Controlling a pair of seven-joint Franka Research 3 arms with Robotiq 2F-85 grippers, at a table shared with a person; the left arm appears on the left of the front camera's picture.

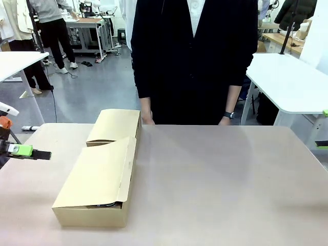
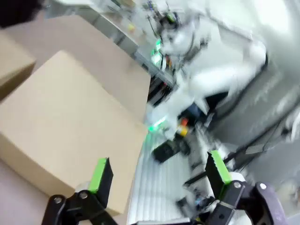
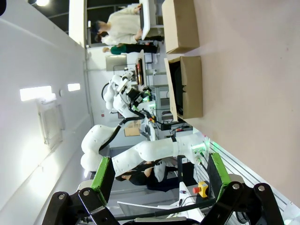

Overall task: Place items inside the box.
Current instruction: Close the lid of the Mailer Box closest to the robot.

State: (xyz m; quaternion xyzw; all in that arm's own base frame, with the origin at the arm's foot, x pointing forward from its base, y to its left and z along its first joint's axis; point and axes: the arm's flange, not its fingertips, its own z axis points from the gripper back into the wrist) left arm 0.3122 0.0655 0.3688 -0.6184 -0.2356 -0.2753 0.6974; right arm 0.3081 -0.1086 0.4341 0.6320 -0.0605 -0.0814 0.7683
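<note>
Step in hand: judged from how things lie, the filling looks done or close to it. The box (image 1: 97,182) lies on the desk (image 1: 215,184) with its wide flap folded down over the top, and no loose item lies on the desk around it.
Box, place: toward the robot's left half of the desk, its long side running away from the camera; the smaller box (image 1: 115,125) sits just beyond its far end, touching or nearly so.
Items: something dark shows in the narrow gap under the flap at the near end of the box (image 1: 105,205), and the right wrist view shows a dark thing inside its open end (image 3: 178,86); which items these are cannot be told.
Left gripper (image 1: 31,151): off the left side of the box, near the desk edge, released, its green pads (image 2: 99,174) wide apart with nothing between them.
Right gripper (image 3: 159,176): well apart from the box, spread open and empty.
Person: stands at the far side of the desk from the box, one hand (image 1: 147,119) just beside the smaller box, the other (image 1: 224,120) at the desk's far edge.
Next move calls for: probably only tucking the flap shut, pressing from above without shifting the box; otherwise a fresh item would first have to be brought to the desk.
Writing: no print, label or brand can be read on either box.
</note>
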